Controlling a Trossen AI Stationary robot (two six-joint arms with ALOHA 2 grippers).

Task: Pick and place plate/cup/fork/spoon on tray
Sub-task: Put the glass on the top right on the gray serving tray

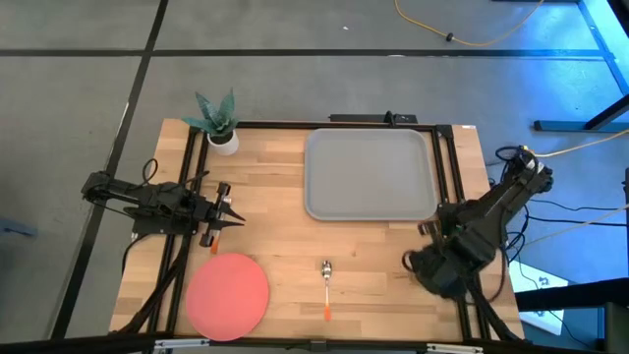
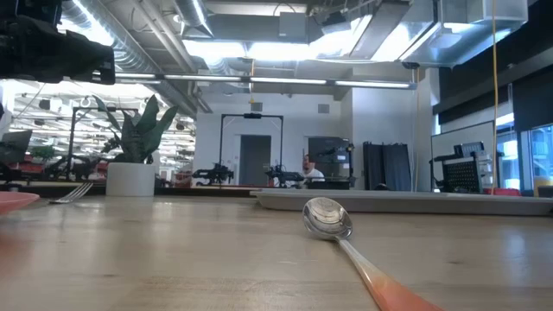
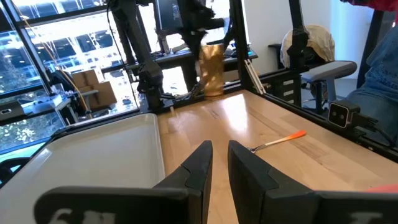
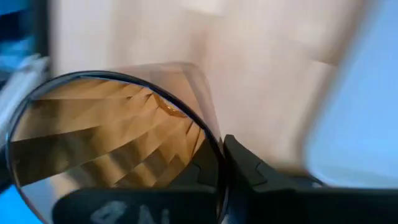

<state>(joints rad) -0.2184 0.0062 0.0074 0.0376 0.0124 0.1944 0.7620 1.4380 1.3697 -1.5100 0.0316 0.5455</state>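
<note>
The coral plate [image 1: 228, 295] lies flat at the table's near left. The spoon [image 1: 326, 285] lies on the wood right of it, bowl toward the far edge; it also shows in the low view [image 2: 327, 218]. The grey tray [image 1: 369, 174] sits at the far middle. The fork [image 2: 73, 192] lies on the table by my left gripper; from above, mainly its orange handle end shows. My left gripper [image 1: 234, 218] hovers above the plate's far side, its fingers [image 3: 205, 163] a narrow gap apart and empty. My right gripper [image 1: 418, 261], near the table's right edge, is shut on the amber cup [image 4: 118, 130]. My right gripper holds the cup by its rim [image 4: 214, 155]. One finger is inside the cup and one finger [image 4: 249, 168] is outside, with the wall pinched between them. In the left wrist view the cup [image 3: 211, 68] hangs tilted below the arm, near the table's right edge.
A white pot with a green plant [image 1: 221, 128] stands at the far left corner. Dark frame rails [image 1: 447, 177] run along the table's sides. Bare wood lies between the tray and the spoon.
</note>
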